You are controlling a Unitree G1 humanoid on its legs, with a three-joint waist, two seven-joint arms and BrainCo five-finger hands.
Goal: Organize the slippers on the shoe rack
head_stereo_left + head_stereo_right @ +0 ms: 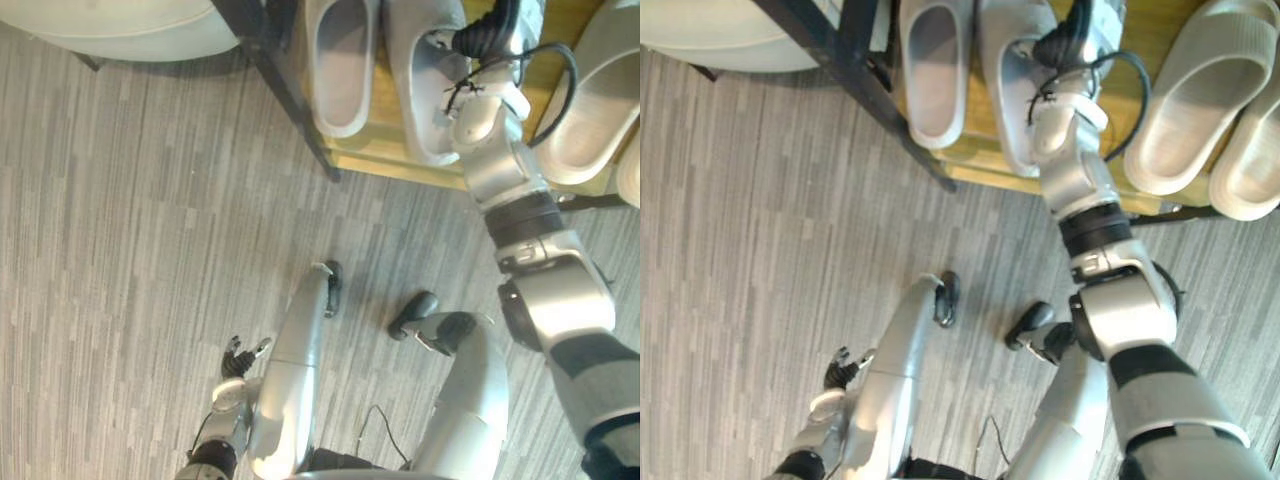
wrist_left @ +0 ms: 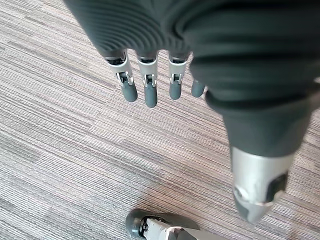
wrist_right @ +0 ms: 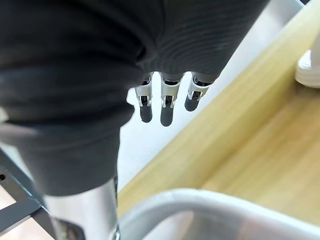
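On the wooden shelf of the shoe rack (image 1: 400, 162), four slippers lie side by side, each with its long axis running front to back, toward and away from the robot. Two are grey: the left grey slipper (image 1: 340, 70) and the right grey slipper (image 1: 418, 100). The two pale ribbed slippers (image 1: 590, 110) lie further to the robot's right, angled slightly off the grey pair.

The right hand (image 1: 492, 35) is stretched out over the far part of the right grey slipper. In the right wrist view its fingers (image 3: 167, 114) hang straight and relaxed, holding nothing. The slipper's grey rim curves just beneath the hand, with bare shelf wood beyond. Whether the hand touches the slipper cannot be told, since the arm hides the contact in both eye views. The slipper lies directly below and slightly back toward the robot from the fingertips, so this hand is by far the nearer.

The left hand (image 1: 238, 362) hangs low over the grey striped floor (image 1: 120, 250), well apart from the rack, with its fingers (image 2: 150, 95) straight and empty.

No brand, label or writing is legible on the slippers or the rack.
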